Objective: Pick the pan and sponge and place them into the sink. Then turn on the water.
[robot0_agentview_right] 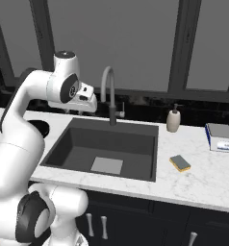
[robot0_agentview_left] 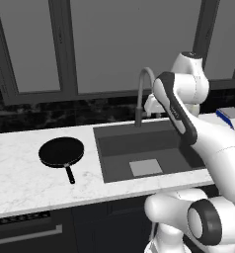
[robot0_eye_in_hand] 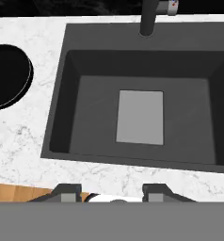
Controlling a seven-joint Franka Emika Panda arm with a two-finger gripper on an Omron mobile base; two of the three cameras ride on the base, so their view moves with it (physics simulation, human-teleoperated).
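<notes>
The black pan (robot0_agentview_left: 61, 151) lies on the white marble counter left of the sink (robot0_agentview_left: 103, 148), its thin handle pointing toward the front edge. In the hand view the pan (robot0_eye_in_hand: 5, 77) is at the left edge, beside the sink (robot0_eye_in_hand: 57, 117). The sponge (robot0_agentview_right: 180, 163), yellow with a dark top, rests on the counter right of the sink (robot0_agentview_right: 155, 153). My gripper (robot0_eye_in_hand: 111, 192) hangs high over the basin's near side, open, with nothing between its fingers. The grey gooseneck faucet (robot0_agentview_right: 108, 91) stands behind the basin; no water runs.
A white soap pump bottle (robot0_agentview_right: 173, 120) stands behind the sponge. A blue-and-white flat stack (robot0_agentview_right: 220, 137) lies at the far right. Dark window frames and a black backsplash run behind the counter. A lighter grey plate (robot0_eye_in_hand: 140, 116) marks the basin's bottom.
</notes>
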